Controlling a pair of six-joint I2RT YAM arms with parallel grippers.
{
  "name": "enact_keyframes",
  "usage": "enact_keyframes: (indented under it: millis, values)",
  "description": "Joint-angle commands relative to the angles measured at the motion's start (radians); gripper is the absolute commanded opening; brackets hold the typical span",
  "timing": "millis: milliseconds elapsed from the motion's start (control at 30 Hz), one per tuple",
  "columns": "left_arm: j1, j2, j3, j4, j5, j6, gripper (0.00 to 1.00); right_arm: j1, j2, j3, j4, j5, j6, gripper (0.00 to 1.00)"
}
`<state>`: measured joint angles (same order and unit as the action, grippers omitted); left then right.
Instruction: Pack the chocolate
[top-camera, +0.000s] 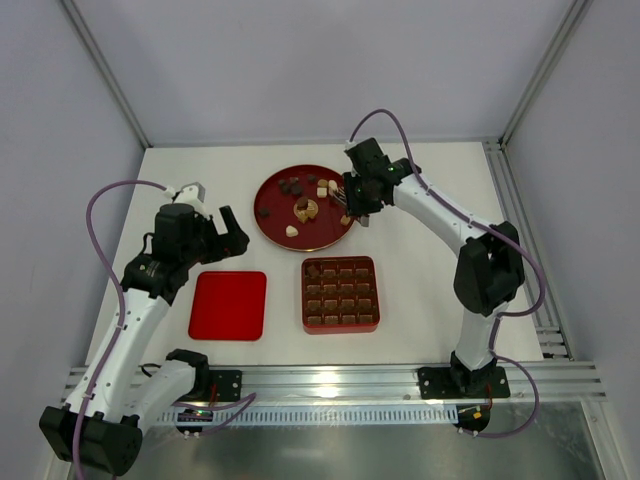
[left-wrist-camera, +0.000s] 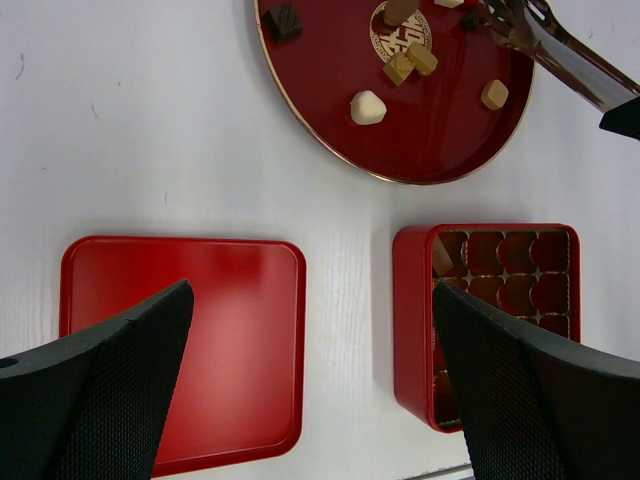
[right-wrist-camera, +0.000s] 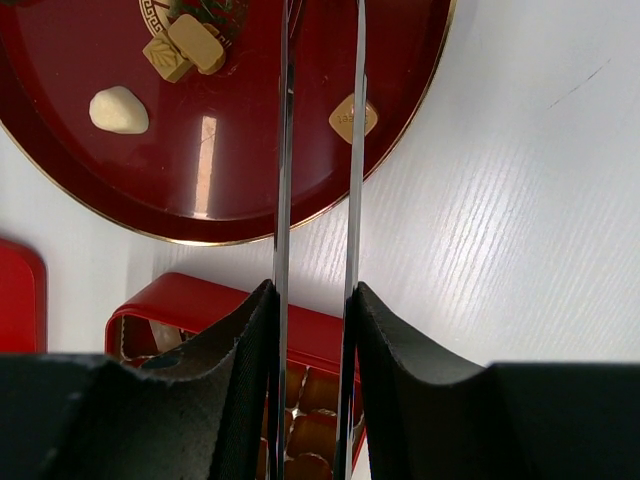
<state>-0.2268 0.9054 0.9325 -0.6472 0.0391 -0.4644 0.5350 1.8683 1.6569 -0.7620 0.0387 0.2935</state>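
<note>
Several pieces of chocolate lie on a round red plate (top-camera: 262, 215): a cream one (left-wrist-camera: 367, 107), two tan ones (right-wrist-camera: 185, 50) at the centre emblem, a dark one (left-wrist-camera: 283, 20) and a tan one (right-wrist-camera: 352, 117) near the rim. My right gripper (right-wrist-camera: 314, 287) is shut on metal tongs (right-wrist-camera: 283, 150). The tongs' blades reach over the plate's right side and their tips leave the right wrist view at the top. The tan rim piece lies partly behind the right blade. My left gripper (left-wrist-camera: 311, 295) hangs open beyond the lid's far edge, left of the plate, holding nothing.
A square red box (top-camera: 340, 326) with a brown grid of compartments sits in front of the plate. A brown piece (left-wrist-camera: 441, 258) lies in its far left corner compartment. The flat red lid (top-camera: 229, 304) lies left of the box.
</note>
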Motion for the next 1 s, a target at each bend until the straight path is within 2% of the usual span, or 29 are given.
enact_keyframes:
  millis: [0,500,667,967]
  values:
    - [0.003,-0.014,-0.004,0.018,0.015,0.001,1.00,0.002,0.005,0.027,0.043,-0.013,0.013,0.38]
    - [0.003,-0.014,-0.003,0.017,0.012,0.000,1.00,0.002,0.068,0.098,0.026,-0.002,0.007,0.38]
    - [0.003,-0.013,-0.003,0.017,0.010,0.001,1.00,0.002,0.069,0.103,0.018,0.010,0.003,0.30]
    - [0.003,-0.011,-0.003,0.017,0.008,0.001,1.00,0.000,0.017,0.096,0.007,0.018,-0.007,0.26]
